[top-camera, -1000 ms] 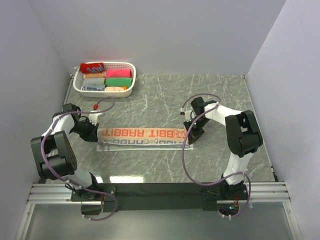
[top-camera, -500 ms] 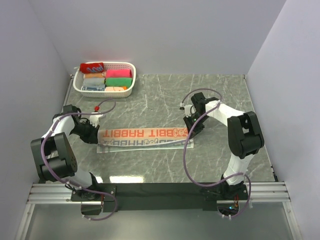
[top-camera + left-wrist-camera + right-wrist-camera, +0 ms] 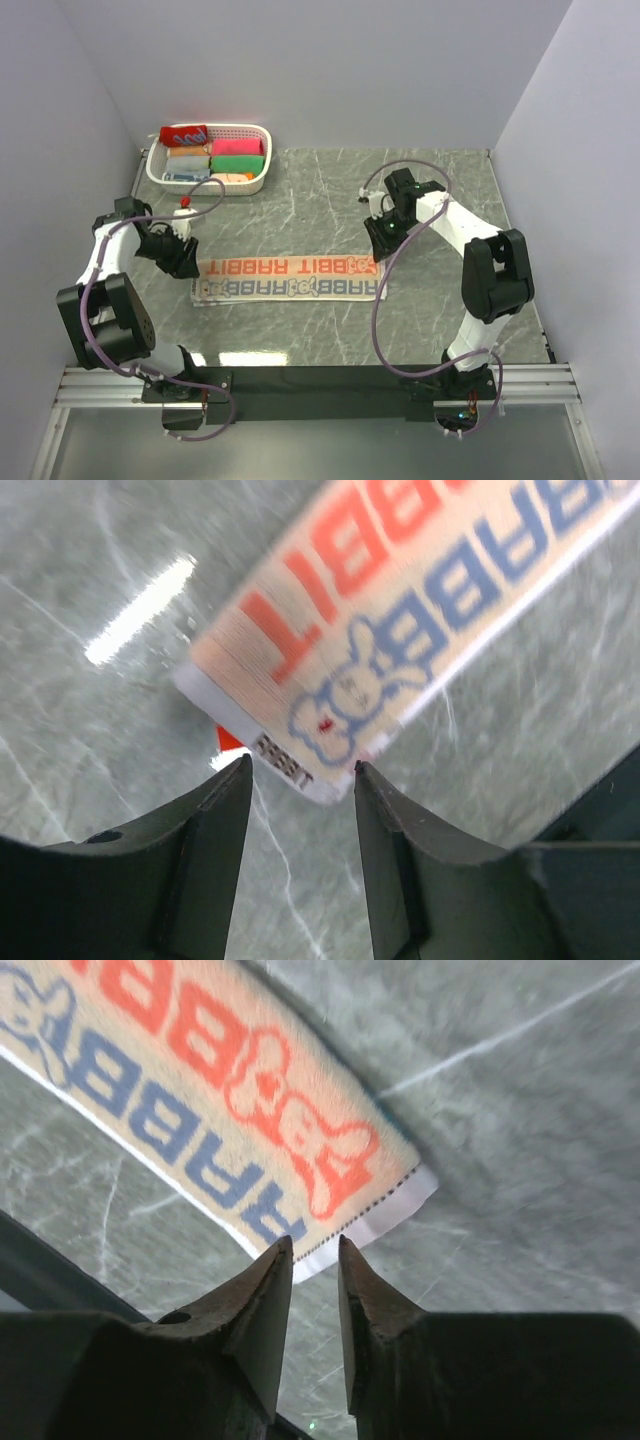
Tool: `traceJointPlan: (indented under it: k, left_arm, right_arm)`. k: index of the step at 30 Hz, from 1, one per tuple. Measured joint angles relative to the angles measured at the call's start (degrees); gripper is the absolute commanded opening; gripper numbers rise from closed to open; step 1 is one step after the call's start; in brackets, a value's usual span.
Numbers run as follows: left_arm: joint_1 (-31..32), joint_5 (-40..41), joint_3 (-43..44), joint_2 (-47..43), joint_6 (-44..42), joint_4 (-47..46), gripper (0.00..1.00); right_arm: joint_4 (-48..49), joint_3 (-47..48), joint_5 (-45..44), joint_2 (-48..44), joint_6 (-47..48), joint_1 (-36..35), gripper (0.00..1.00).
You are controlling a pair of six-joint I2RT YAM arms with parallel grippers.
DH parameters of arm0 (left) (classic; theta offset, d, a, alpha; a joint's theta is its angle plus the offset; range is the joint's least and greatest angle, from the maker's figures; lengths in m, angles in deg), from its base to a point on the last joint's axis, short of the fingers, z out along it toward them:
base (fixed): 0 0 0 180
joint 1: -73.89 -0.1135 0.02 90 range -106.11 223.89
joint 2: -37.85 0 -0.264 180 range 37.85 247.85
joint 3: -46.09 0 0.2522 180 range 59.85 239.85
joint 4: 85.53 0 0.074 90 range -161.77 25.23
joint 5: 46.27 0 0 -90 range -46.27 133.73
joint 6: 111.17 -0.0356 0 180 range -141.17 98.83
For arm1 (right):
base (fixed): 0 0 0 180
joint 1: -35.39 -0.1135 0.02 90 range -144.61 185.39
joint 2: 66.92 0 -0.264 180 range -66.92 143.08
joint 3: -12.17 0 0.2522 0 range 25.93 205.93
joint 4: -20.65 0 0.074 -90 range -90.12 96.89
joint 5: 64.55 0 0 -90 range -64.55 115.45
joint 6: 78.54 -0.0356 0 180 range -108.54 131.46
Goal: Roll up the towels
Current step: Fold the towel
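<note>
Cream RABBIT towel (image 3: 288,276) lies flat mid-frame on the worktop (image 3: 330,200). Left claw (image 3: 300,770) and right claw (image 3: 315,1245) are both released, with one towel end just past each one's tips.

far-left: basket (image 3: 205,187) fills the corner, left wall (image 3: 60,150) right beside it.
centre: towel (image 3: 290,278) lies flat across, low, passable overhead.
left claw (image 3: 184,263): jaws apart at towel's left end, little room wall-side.
right claw (image 3: 384,240): over the right end.
far-right tabletop (image 3: 440,180): bare marble.
</note>
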Motion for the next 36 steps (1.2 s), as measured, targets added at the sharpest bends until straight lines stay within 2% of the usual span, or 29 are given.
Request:
traceJointPlan:
  k: [2,3,10,11,12,14,22,36]
  left_arm:
    - [0.3,-0.5,0.5,0.4,3.2,-2.2,0.51]
    - [0.6,-0.5,0.5,0.7,5.1,-3.6,0.52]
    - [2.3,0.3,2.8,4.4,13.2,-10.4,0.55]
    - [2.4,0.4,3.7,5.3,13.9,-10.9,0.56]
    - [2.5,0.6,4.5,6.3,14.4,-11.4,0.60]
    - [2.5,1.1,5.2,7.6,15.1,-12.5,0.62]
    - [2.5,1.8,6.3,10.9,15.4,-12.3,0.64]
    - [2.5,0.6,11.2,18.9,8.4,-5.0,0.60]
  right_arm:
    - [0.4,1.8,-0.1,0.3,-0.2,0.0,0.34]
    - [1.0,2.3,-0.4,0.5,-0.3,0.0,0.39]
    - [2.8,3.7,-6.6,3.0,-0.9,0.0,0.41]
    - [2.8,3.9,-7.2,3.3,-1.0,0.0,0.49]
    - [2.7,4.1,-7.6,3.8,-1.3,0.0,0.61]
    - [2.5,4.1,-8.3,4.3,-1.6,0.1,0.64]
    - [2.6,4.1,-8.0,5.1,-0.5,0.2,0.63]
    - [1.5,5.9,-4.6,11.2,12.8,0.4,0.57]
